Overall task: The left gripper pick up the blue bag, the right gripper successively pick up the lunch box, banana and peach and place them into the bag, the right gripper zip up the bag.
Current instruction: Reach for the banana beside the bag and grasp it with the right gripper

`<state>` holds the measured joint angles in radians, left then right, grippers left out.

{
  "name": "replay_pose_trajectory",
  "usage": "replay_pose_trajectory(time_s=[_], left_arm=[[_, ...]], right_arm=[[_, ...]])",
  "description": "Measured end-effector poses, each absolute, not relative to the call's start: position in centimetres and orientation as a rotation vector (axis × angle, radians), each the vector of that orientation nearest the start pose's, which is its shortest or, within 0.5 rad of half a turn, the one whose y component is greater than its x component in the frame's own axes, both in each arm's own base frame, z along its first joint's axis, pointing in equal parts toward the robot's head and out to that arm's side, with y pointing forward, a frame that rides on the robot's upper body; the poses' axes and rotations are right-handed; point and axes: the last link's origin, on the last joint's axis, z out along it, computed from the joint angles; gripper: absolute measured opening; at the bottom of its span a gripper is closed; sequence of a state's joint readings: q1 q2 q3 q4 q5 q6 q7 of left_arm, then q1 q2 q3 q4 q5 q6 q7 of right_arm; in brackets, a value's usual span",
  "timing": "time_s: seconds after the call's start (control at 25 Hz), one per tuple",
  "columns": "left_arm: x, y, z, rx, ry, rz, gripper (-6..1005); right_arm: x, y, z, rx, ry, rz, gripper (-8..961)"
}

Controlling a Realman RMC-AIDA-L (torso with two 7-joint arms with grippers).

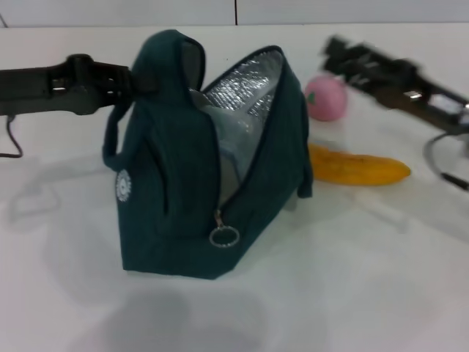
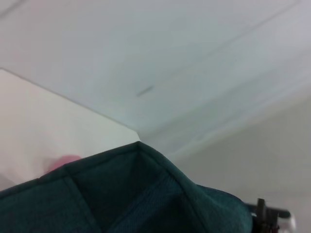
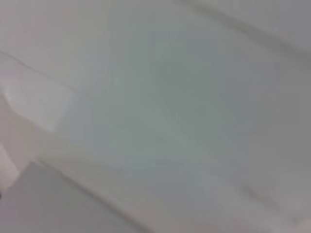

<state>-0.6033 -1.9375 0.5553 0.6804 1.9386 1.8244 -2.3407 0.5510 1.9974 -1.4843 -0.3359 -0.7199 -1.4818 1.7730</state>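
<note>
The blue bag (image 1: 183, 191) stands upright on the white table, its top open and the silver lining showing. My left gripper (image 1: 126, 79) comes in from the left and is shut on the bag's handle at its top. A pale shape sits inside the opening; I cannot tell whether it is the lunch box. The peach (image 1: 326, 97) lies behind the bag on the right. The banana (image 1: 359, 169) lies to the bag's right. My right gripper (image 1: 341, 55) hovers, blurred, above and just right of the peach. The bag's fabric (image 2: 146, 194) fills the bottom of the left wrist view.
The zipper's metal ring pull (image 1: 224, 236) hangs at the bag's near lower end. The white table (image 1: 366, 279) extends in front and to the right. A cable (image 1: 440, 165) trails from the right arm. The right wrist view shows only pale blurred surfaces.
</note>
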Motion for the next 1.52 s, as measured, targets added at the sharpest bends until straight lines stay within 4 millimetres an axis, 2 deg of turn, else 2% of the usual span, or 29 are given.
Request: replay_pose_trajectory(time_s=[0.04,0.16,0.28,0.4,0.48,0.6,0.84,1.0,1.16,1.24,1.28,1.32,1.52], left_arm=[[-24.1,34.3,8.4,-2.479,-1.75,-1.039,43],[-24.7,34.2,9.1,-2.451,-1.744,-1.055,43],[-25.3,33.9,9.6,-2.418,-1.74,-1.074,43],[-25.7,33.7,9.8,-2.405,-1.74,-1.076,43],[-25.8,33.6,9.8,-2.403,-1.743,-1.075,43],[-25.8,33.5,9.6,-2.411,-1.748,-1.068,43],[-25.6,33.1,9.3,-2.45,-1.762,-1.057,43],[-25.5,32.8,9.0,-2.478,-1.773,-1.044,43],[-25.1,32.6,8.4,-2.529,-1.791,-1.006,42],[-24.8,32.6,8.2,-2.545,-1.793,-0.998,42],[-24.7,32.7,8.2,-2.547,-1.793,-1.0,42],[-24.7,32.7,8.2,-2.547,-1.792,-1.001,42],[-24.5,33.0,8.2,-2.539,-1.781,-1.018,42]], right_arm=[[22.2,34.2,0.4,-2.239,1.375,1.636,584],[24.3,33.6,2.6,-2.219,1.244,1.59,629],[25.7,33.3,3.8,-2.238,1.132,1.497,659],[26.0,33.8,4.2,-2.312,1.044,1.347,661],[25.5,34.3,4.3,-2.38,0.993,1.244,662],[24.5,35.5,4.8,-2.461,0.902,1.061,779],[22.7,38.1,6.8,-2.616,0.873,0.635,781],[21.1,40.3,7.4,-2.696,0.871,0.241,778],[18.6,42.3,7.9,-2.737,0.772,-0.136,774],[17.7,42.8,7.8,-2.747,0.706,-0.233,773],[16.6,43.2,7.4,-2.764,0.598,-0.311,772],[16.6,43.2,7.4,-2.764,0.598,-0.311,771],[14.3,43.4,5.6,-2.849,0.352,-0.375,767]])
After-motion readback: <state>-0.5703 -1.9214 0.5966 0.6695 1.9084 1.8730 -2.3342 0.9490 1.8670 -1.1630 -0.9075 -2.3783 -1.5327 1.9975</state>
